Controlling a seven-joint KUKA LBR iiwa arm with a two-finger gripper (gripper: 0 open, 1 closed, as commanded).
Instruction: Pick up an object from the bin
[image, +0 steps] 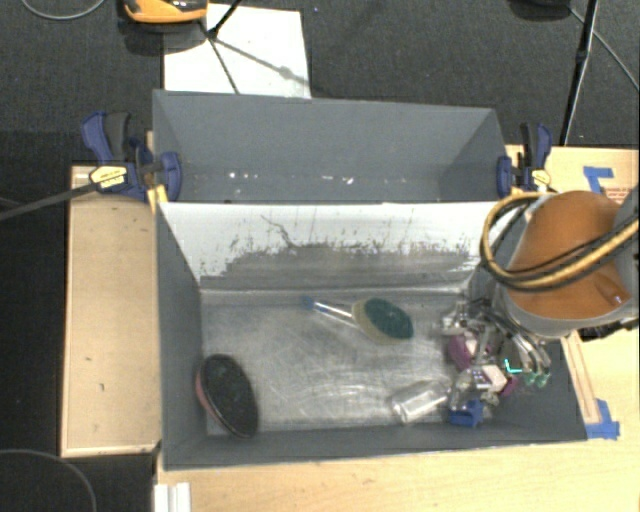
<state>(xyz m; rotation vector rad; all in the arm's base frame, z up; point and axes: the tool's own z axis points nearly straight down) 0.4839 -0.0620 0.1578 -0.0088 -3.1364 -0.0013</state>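
The gripper (482, 372) is low in the near right corner of the bin (330, 150), under the orange cover (565, 250) of the wrist; whether it is spread or pressed together I cannot tell, because its own mechanism and the cables hide it. Directly at it lies a small cluster: a purple piece (459, 350) on its far left side, a blue piece (464, 416) on its near side, and a clear plastic piece (417, 405) just beside the blue one, toward the middle; which of them is to be taken I cannot say. All three look small and light, so weight should be no problem; the clear one is probably smooth and slippery, and it may slide on the metal floor; the other two seem stiff, and I would take them across the narrow side. The corner walls are near, which leaves little room. Well apart lie a brush with a green head (386, 320) and, by the left wall, a dark oval disc (228, 395).
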